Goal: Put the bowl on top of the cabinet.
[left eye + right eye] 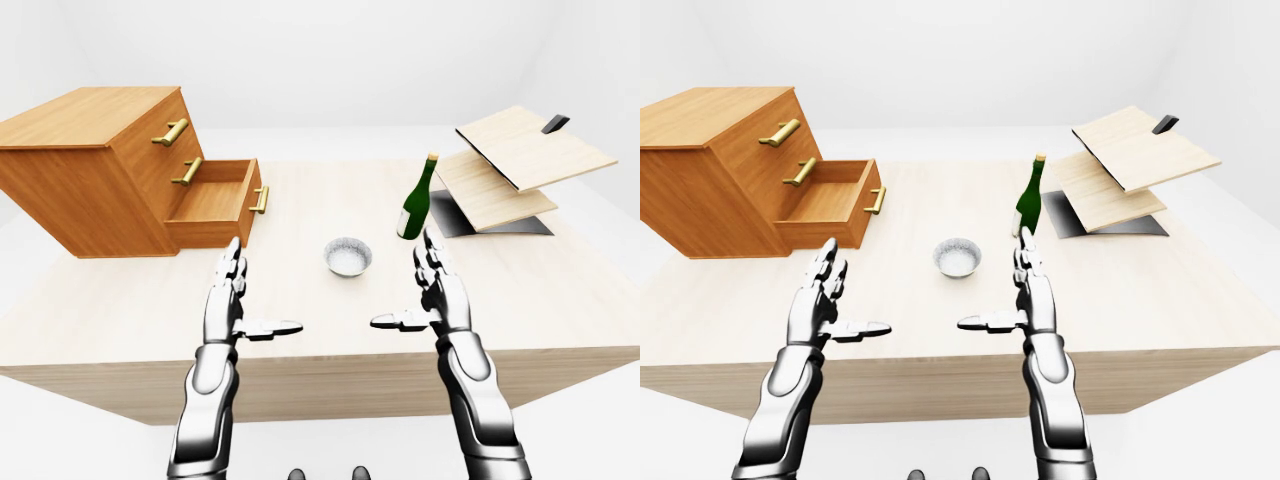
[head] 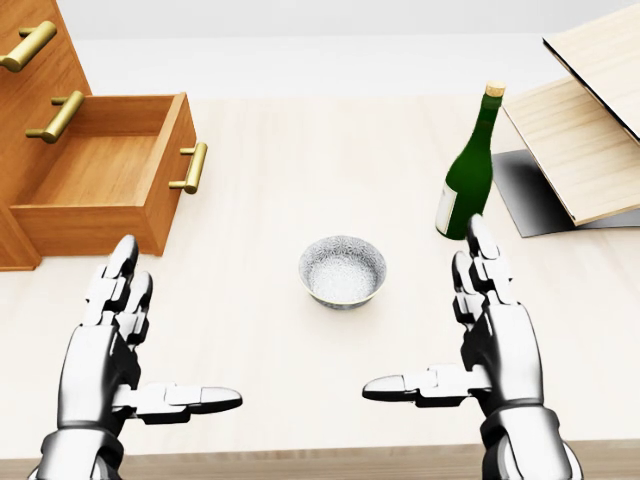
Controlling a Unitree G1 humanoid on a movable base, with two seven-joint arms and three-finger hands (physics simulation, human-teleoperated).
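The bowl (image 2: pixel 342 271) is sitting upright near the middle of the worktop (image 2: pixel 300 180). The left hand (image 2: pixel 95 360) and right hand (image 2: pixel 505 350) are hovering on either side of it, lower in the head view, with fingers (image 2: pixel 482 262) spread and holding nothing. Reaching well probably means closing on the rim squarely, steering clear of the green bottle (image 2: pixel 468 175), then lifting level toward the cabinet (image 1: pixel 90 150) top. The bowl is looking small, pale, speckled and empty.
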